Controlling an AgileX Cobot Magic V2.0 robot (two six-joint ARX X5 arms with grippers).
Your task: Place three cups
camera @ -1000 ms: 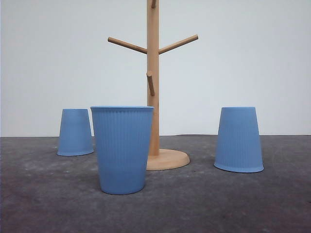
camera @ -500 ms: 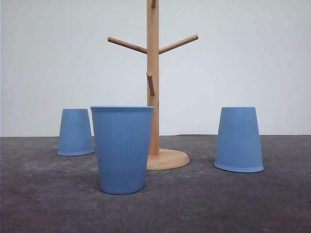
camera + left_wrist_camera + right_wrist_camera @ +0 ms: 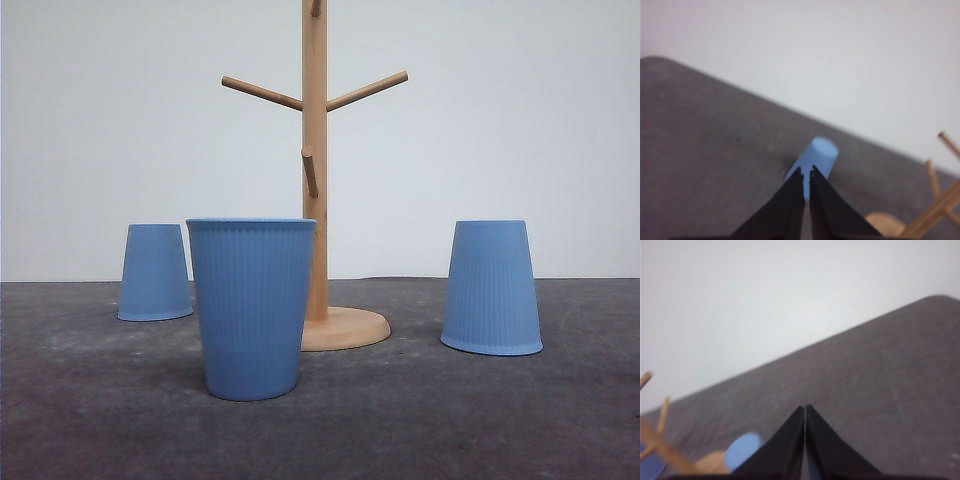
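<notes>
Three light-blue ribbed cups stand on the dark grey table. The nearest cup (image 3: 251, 306) is upright, mouth up, just left of the rack. A second cup (image 3: 155, 272) sits upside down at the far left, and a third cup (image 3: 491, 287) is upside down at the right. My left gripper (image 3: 806, 172) is shut with nothing in it, raised above the table, and an upturned cup (image 3: 814, 158) lies beyond its tips. My right gripper (image 3: 805, 408) is shut and holds nothing, with an upturned cup (image 3: 742, 451) off to one side of it.
A wooden peg rack (image 3: 316, 150) with angled pegs rises from a round base (image 3: 347, 328) between the cups; it also appears in the left wrist view as rack (image 3: 940, 195) and in the right wrist view as rack (image 3: 660, 440). A plain white wall stands behind the table.
</notes>
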